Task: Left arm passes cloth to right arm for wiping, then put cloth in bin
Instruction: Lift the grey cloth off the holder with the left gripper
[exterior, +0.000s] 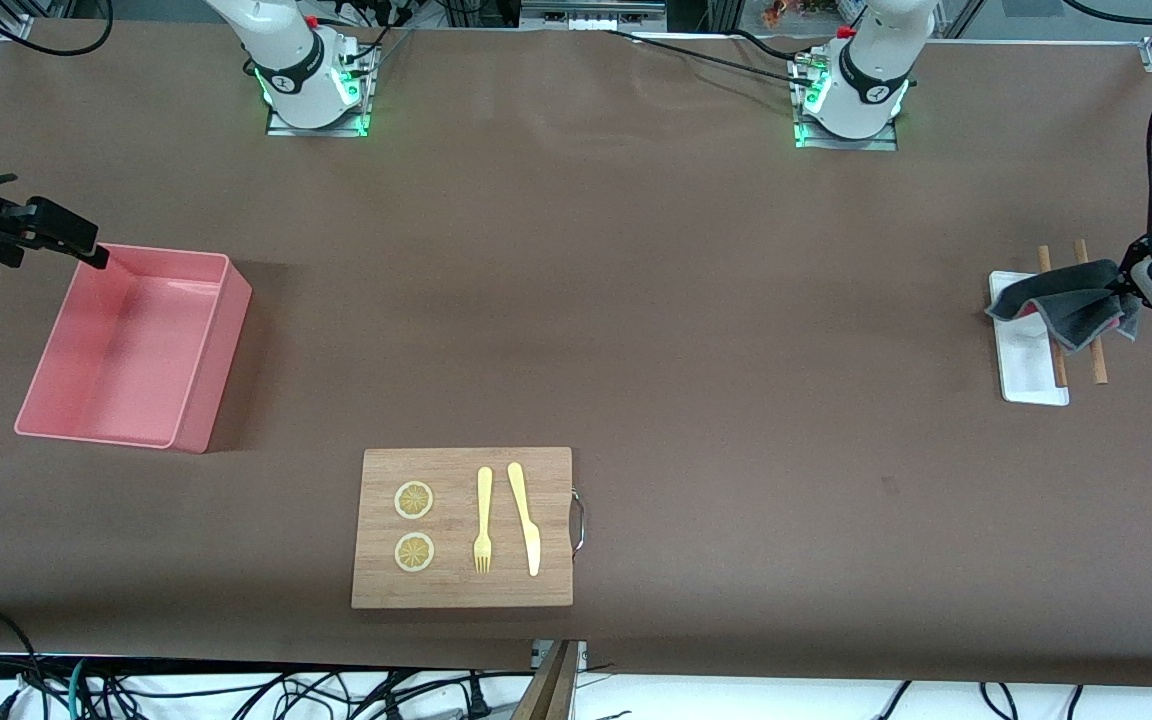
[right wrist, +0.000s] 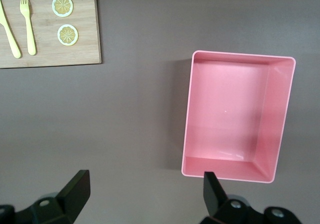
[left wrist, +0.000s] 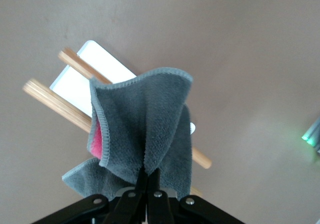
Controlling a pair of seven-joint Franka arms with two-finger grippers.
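My left gripper [left wrist: 146, 191] is clamped on the cloth [left wrist: 142, 129], held up over the white tray [exterior: 1026, 355] and its two wooden sticks [exterior: 1091, 330]. My right gripper [right wrist: 145, 194] waits with its jaws spread beside the pink bin [exterior: 136, 345] on the surface [exterior: 636, 300].

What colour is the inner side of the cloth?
Pink: the grey cloth, held by the left gripper, shows it best in the left wrist view.
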